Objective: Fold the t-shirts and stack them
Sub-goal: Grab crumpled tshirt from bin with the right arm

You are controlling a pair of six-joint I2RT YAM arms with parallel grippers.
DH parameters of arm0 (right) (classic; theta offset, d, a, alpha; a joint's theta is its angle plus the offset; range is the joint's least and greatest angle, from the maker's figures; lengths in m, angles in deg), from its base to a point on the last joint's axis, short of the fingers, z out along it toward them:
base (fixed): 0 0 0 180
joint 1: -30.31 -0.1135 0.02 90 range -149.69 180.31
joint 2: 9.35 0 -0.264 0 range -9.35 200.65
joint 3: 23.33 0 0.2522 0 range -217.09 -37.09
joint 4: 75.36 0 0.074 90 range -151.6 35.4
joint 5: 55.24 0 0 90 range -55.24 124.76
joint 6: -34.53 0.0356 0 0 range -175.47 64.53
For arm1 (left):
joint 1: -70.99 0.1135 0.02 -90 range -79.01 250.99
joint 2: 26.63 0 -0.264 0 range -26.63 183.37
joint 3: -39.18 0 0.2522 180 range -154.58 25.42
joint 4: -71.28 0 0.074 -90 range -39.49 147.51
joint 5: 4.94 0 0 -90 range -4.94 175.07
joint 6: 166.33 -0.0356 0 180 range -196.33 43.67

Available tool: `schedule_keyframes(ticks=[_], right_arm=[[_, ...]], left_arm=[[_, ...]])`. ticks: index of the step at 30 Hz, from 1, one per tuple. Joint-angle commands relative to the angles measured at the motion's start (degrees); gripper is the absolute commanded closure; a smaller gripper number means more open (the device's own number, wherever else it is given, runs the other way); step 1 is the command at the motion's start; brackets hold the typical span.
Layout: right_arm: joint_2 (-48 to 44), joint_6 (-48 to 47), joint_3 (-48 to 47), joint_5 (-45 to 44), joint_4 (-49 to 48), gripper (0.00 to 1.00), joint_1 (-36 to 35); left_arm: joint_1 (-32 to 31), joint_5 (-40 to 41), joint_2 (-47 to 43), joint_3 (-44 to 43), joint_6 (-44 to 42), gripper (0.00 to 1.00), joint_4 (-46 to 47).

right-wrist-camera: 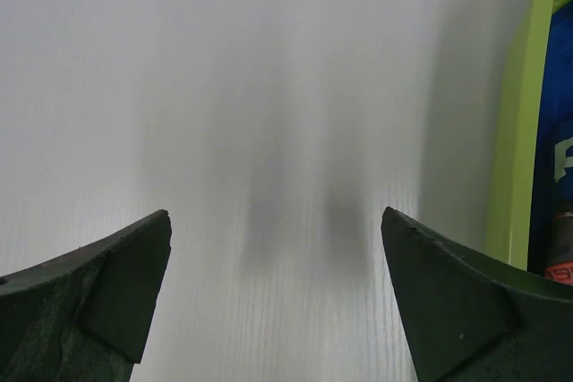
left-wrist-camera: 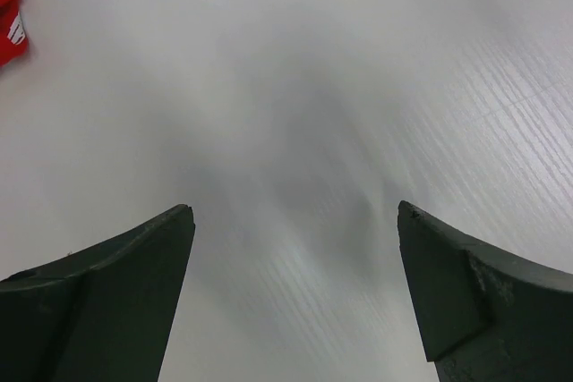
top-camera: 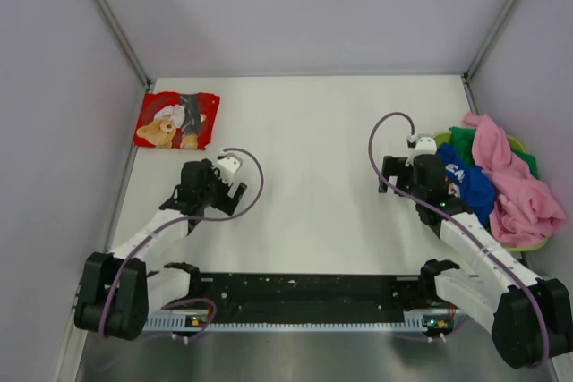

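Note:
A folded red t-shirt with teddy-bear print (top-camera: 177,120) lies at the far left of the table; its edge shows in the left wrist view (left-wrist-camera: 7,15). A pink t-shirt (top-camera: 519,187), a blue t-shirt (top-camera: 472,183) and a green t-shirt (top-camera: 465,141) lie heaped at the right. The blue one shows in the right wrist view (right-wrist-camera: 557,149). My left gripper (top-camera: 215,187) (left-wrist-camera: 295,212) is open and empty over bare table, just below and right of the red shirt. My right gripper (top-camera: 414,171) (right-wrist-camera: 276,221) is open and empty, just left of the heap.
A yellow-green plastic tray (top-camera: 530,244) holds the heap of shirts at the right edge; its rim (right-wrist-camera: 517,131) stands close to my right gripper's right finger. Grey walls close in the white table (top-camera: 313,149) on the left, back and right.

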Motion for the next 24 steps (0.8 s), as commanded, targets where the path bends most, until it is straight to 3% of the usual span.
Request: schedule_keyframes(ticks=[1,4,7,10,15,18,19,22,24], right_arm=[[-0.45,0.23,-0.31,-0.77,-2.28,0.01,0.22],[-0.37,1.53,-0.93,-2.95,-3.5,0.01,0.31],[0.77,20.74,-4.08,-14.9,0.24,0.01,0.83],[2.97,18.34,-8.55,-10.35,-0.01,0.01,3.03],[4.47,15.87,-20.68,-22.63,10.6,0.08,5.31],[5.0,20.77,-25.35,-29.32,18.09,0.31,12.49],[4.82,22.88,-25.53,-29.08,19.59,0.35,17.14],[5.08,28.77,-23.96,-27.14,20.39,0.35,28.92],[6.4,32.55,-23.34,-29.67,23.01,0.28,35.0]], left_arm=[[0.22,1.12,-1.34,-2.51,1.26,0.01,-0.79],[0.22,0.94,-4.58,-2.25,0.3,0.01,-0.89],[0.3,-0.29,-4.69,-8.02,0.81,0.01,-4.13],[0.39,-1.34,-3.72,-16.46,2.58,0.01,-8.08],[0.39,-2.75,-0.47,-28.25,0.92,0.01,-14.85],[0.3,-3.88,1.03,-30.29,1.26,0.01,-16.1],[0.3,-4.93,1.38,-29.94,1.18,0.01,-16.1],[0.3,-6.44,1.56,-28.54,1.0,0.01,-16.01],[0.3,-6.18,1.91,-28.27,0.82,0.01,-16.36]])
